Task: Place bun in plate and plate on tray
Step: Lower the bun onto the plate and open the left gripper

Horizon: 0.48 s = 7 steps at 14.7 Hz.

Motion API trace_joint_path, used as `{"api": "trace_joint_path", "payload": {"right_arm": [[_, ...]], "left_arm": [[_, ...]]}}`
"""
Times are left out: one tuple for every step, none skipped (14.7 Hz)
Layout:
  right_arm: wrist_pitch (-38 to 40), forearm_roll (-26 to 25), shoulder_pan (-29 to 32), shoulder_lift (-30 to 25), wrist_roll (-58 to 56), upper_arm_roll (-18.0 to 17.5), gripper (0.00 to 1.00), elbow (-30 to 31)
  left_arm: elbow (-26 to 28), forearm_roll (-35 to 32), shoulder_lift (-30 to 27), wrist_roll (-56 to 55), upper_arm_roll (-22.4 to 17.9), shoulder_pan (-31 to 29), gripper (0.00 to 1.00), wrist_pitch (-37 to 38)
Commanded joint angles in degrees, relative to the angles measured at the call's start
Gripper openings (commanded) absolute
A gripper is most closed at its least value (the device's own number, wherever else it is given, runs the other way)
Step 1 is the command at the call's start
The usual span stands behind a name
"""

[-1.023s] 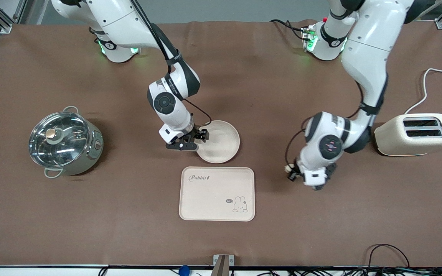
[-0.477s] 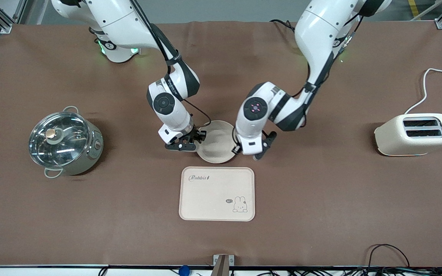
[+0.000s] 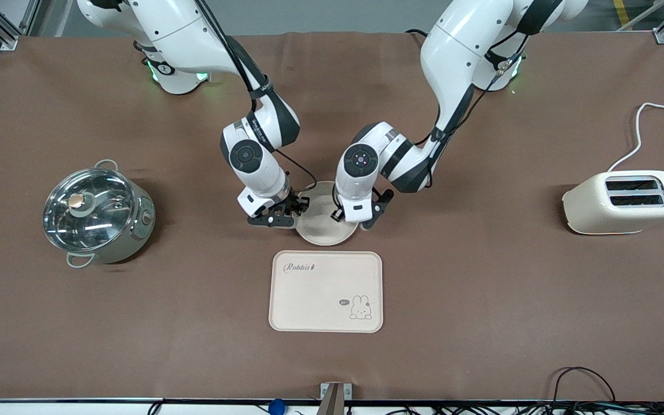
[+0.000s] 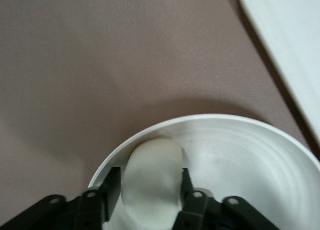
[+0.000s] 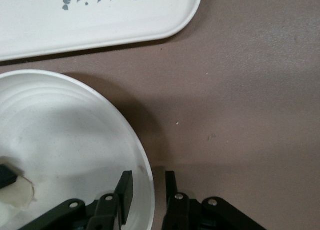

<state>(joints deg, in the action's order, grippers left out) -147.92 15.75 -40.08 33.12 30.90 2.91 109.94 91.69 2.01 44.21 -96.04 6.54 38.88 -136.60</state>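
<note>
Bun (image 4: 152, 177) sits pinched in our left gripper (image 4: 150, 190) just over the plate (image 3: 323, 230), while our right gripper (image 5: 146, 186) is closing on the plate rim to steady it, with the tray (image 3: 325, 291) waiting nearer the camera.

crowded plate, open tray

both grippers crowd the plate (image 3: 323, 227): the right gripper (image 3: 296, 208) straddles its rim on the right arm's side, the left gripper (image 3: 350, 218) holds the bun (image 4: 151, 177) just inside the rim toward the left arm's end. the tray (image 3: 325, 291) lies bare just beside the plate, nearer the camera. the pot (image 3: 97, 216) and toaster (image 3: 623, 202) stand well apart, at the table's two ends.
</note>
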Motion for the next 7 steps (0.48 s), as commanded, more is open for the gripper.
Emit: {"api": "trace_joint_path", "payload": {"right_arm": [[-0.1,0.9,0.2,0.3,-0.6,-0.2,0.22,-0.3],[-0.1,0.9,0.2,0.3,-0.6,-0.2,0.16,-0.3],[-0.1,0.9,0.2,0.3,-0.6,-0.2,0.08,-0.3],[-0.1,0.9,0.2,0.3,-0.6,-0.2,0.04,-0.3],[-0.1,0.9,0.2,0.3,-0.6,-0.2,0.03,-0.3],[-0.2,0.9,0.2,0.3,-0.7,-0.2,0.02,-0.3],[-0.2,0.9,0.3,0.3,-0.7,-0.2,0.02,-0.3]], "left_arm": [[-1.3,0.9,0.4,-0.1,0.5,-0.1,0.78,-0.3],[-1.5,0.7,-0.2,0.1,0.5,-0.3,0.96,-0.2],[-1.9,0.4,-0.9,0.3,0.5,-0.3,1.00,0.2],[-2.1,0.2,-2.2,0.3,0.4,-0.6,1.00,1.1],[-2.3,0.1,-3.5,0.6,0.3,-0.9,1.00,3.1],[-3.3,0.0,-4.7,0.8,0.0,-1.1,1.00,5.1],[-4.4,0.0,-6.1,1.4,-0.3,-1.3,1.00,8.2]]}}
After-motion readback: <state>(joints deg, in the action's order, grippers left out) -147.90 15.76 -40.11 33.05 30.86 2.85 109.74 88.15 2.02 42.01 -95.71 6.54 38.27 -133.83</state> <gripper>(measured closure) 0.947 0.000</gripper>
